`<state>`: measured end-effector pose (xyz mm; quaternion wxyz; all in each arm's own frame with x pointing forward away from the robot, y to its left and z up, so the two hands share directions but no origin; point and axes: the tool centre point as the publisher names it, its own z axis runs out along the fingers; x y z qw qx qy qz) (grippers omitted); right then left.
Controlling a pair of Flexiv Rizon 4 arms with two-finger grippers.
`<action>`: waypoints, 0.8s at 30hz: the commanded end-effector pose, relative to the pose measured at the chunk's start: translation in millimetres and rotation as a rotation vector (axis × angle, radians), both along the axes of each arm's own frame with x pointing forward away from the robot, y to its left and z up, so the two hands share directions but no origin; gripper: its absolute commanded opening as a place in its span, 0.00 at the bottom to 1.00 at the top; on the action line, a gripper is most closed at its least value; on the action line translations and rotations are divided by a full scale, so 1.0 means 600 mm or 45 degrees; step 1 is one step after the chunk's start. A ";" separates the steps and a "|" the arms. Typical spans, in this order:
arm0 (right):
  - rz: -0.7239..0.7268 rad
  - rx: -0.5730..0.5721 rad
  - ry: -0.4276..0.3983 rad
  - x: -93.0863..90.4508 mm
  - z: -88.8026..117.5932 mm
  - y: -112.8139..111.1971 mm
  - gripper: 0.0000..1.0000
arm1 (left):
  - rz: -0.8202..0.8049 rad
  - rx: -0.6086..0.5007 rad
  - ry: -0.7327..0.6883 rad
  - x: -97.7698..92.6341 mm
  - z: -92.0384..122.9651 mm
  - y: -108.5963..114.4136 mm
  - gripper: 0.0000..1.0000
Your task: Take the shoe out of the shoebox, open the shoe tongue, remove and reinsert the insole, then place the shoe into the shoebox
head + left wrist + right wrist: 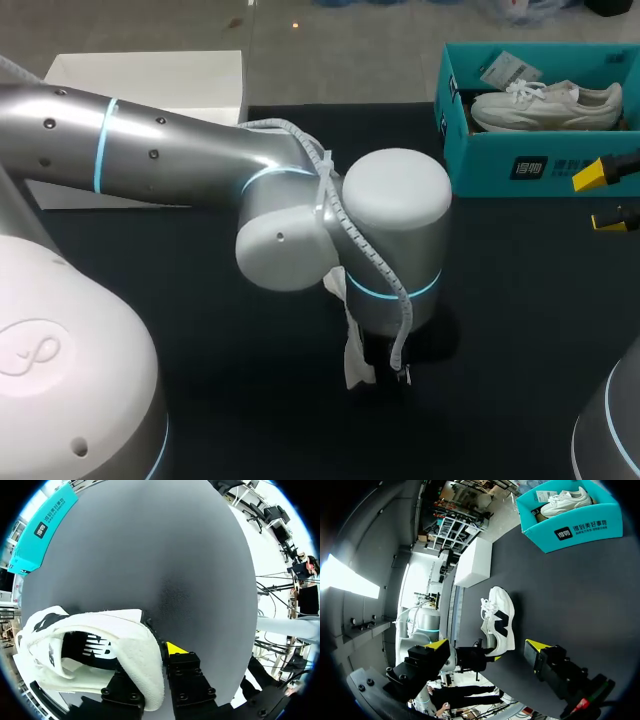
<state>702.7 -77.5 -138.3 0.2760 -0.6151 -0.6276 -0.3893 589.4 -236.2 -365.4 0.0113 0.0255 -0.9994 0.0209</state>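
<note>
Step in hand, by judgement: extraction is done and tongue opening is pending. The left pincer (150, 662) is clenched on the padded heel collar of the shoe (95, 625), which has a white, fleecy-textured upper and a black printed insole (97, 647). The right pincer (486, 647) stands released, with the shoe ahead of it. Its next move calls for a reach to the laces (486, 606). The teal card shoebox (570, 515) lies farther ahead.

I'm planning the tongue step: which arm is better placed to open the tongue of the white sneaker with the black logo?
Probably right. The left gripper is shut on the white sneaker at its heel, holding it; the right gripper is open, empty and facing it.
</note>
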 end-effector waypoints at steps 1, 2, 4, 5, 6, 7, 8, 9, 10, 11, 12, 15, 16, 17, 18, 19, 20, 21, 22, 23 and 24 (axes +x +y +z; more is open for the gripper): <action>-0.001 -0.002 0.001 -0.001 -0.001 0.000 1.00 | 0.016 0.025 -0.012 0.001 0.050 0.003 0.00; -0.001 -0.002 0.001 -0.001 -0.001 0.000 1.00 | 0.023 0.030 -0.015 0.002 0.059 0.004 0.00; -0.001 -0.002 0.001 -0.001 -0.001 0.000 1.00 | 0.033 0.050 -0.044 0.003 0.075 0.005 0.00; -0.001 -0.002 0.001 -0.001 -0.001 0.000 1.00 | 0.038 0.056 -0.054 0.003 0.084 0.006 0.00; -0.001 -0.002 0.001 -0.001 -0.001 0.000 1.00 | 0.045 0.059 -0.062 0.004 0.093 0.007 0.00; -0.001 -0.002 0.001 -0.001 -0.001 0.000 1.00 | 0.051 0.059 -0.069 0.004 0.101 0.007 0.00; -0.001 -0.002 0.001 -0.001 -0.001 0.000 1.00 | 0.058 0.061 -0.078 0.005 0.108 0.008 0.00; -0.001 -0.002 0.001 -0.001 -0.001 0.000 1.00 | 0.060 0.062 -0.082 0.005 0.116 0.008 0.00; -0.001 -0.002 0.001 -0.001 -0.001 0.000 1.00 | 0.061 0.063 -0.085 0.005 0.124 0.009 0.00; -0.001 -0.002 0.001 -0.001 -0.001 0.000 1.00 | 0.062 0.059 -0.092 0.005 0.133 0.009 0.00; -0.001 -0.002 0.001 -0.001 -0.001 0.000 1.00 | 0.061 0.058 -0.098 0.004 0.139 0.009 0.00; -0.001 -0.002 0.001 -0.001 -0.001 0.000 1.00 | 0.055 0.049 -0.106 0.001 0.159 0.008 0.00; -0.001 -0.002 0.001 -0.001 -0.001 0.000 1.00 | 0.052 0.044 -0.108 0.000 0.165 0.008 0.00; -0.001 -0.002 0.001 -0.001 -0.001 0.000 1.00 | 0.050 0.032 -0.109 -0.001 0.172 0.008 0.00; -0.001 -0.002 0.001 -0.001 -0.001 0.000 1.00 | 0.050 0.024 -0.112 -0.002 0.178 0.008 0.00; -0.001 -0.002 0.001 -0.001 -0.001 0.000 1.00 | 0.050 0.017 -0.117 -0.002 0.183 0.009 0.00; -0.001 -0.002 0.001 -0.001 -0.001 0.000 1.00 | 0.053 0.007 -0.124 -0.003 0.190 0.010 0.00; -0.001 -0.002 0.001 -0.001 -0.001 0.000 1.00 | 0.054 -0.004 -0.132 -0.003 0.196 0.010 0.00; -0.001 -0.002 0.001 -0.001 -0.001 0.000 1.00 | 0.052 -0.012 -0.137 -0.004 0.201 0.011 0.00; -0.001 -0.002 0.001 -0.001 -0.001 0.000 1.00 | 0.050 -0.019 -0.142 -0.004 0.205 0.012 0.00; -0.001 -0.002 0.001 -0.001 -0.001 0.000 1.00 | 0.052 -0.026 -0.149 -0.004 0.208 0.013 0.00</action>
